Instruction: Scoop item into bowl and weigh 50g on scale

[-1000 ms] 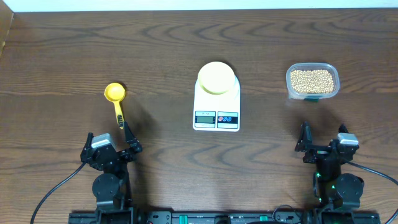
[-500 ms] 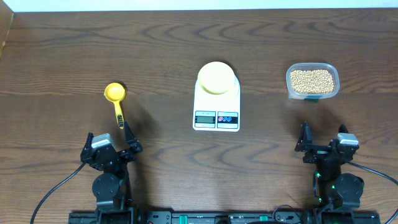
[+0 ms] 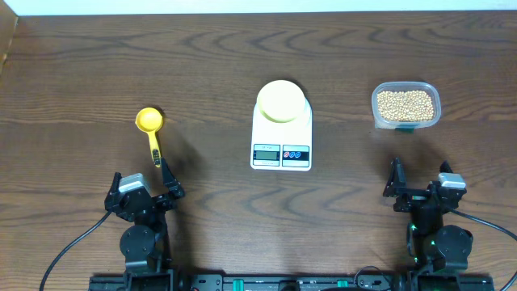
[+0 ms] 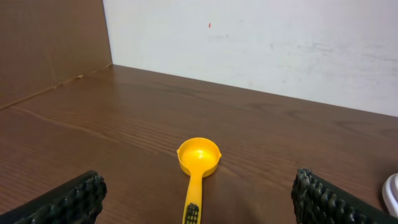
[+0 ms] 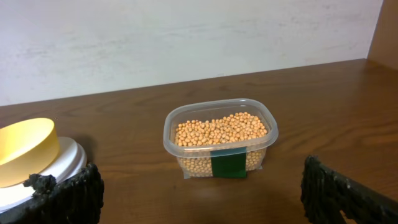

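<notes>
Bowl (image 3: 280, 100) sits on scale (image 3: 281, 144), ready for weighing | scoop (image 3: 150, 123) lies before left gripper (image 3: 144, 187), tub (image 3: 377, 109) of beans (image 3: 405, 105) before right gripper (image 3: 420, 183) | both jaws apart, empty

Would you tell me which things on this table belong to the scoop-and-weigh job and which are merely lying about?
Belonging to the job: the beans, the clear tub holding them, the yellow scoop, the pale-yellow bowl, and the white scale under it.
Merely there: only the wooden table and the green label on the tub's side.
</notes>
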Controlling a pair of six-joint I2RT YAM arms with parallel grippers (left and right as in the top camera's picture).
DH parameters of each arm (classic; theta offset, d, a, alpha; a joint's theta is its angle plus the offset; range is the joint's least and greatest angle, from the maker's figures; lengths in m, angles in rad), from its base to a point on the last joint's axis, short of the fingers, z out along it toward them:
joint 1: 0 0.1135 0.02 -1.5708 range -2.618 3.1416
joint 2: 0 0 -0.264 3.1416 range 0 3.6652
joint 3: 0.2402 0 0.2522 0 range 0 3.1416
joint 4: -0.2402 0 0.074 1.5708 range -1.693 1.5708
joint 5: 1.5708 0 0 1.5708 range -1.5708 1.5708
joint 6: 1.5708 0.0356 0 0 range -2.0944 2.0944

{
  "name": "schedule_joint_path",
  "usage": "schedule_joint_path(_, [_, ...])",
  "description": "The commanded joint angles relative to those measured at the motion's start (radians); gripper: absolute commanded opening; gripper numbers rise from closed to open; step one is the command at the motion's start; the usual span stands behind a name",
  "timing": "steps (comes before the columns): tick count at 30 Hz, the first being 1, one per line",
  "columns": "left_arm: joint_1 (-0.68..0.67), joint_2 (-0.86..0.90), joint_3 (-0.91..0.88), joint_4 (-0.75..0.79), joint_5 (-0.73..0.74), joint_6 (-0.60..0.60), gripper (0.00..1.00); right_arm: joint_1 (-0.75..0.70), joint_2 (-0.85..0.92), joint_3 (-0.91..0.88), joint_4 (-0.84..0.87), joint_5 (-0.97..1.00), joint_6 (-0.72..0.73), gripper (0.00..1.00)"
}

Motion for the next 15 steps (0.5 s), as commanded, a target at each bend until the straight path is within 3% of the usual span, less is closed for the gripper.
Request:
schedule_joint_path(1, [0.004, -0.001, -0.014, -0.045, -0.009, -0.002, 0.98, 0.006, -0.005, -0.002, -0.004, -0.002, -0.006, 0.99])
schedule_joint_path(15, [0.004, 0.005, 0.006, -0.061, 0.026, -0.002, 0.98, 0.006, -0.005, -0.002, -0.004, -0.002, -0.006, 0.99])
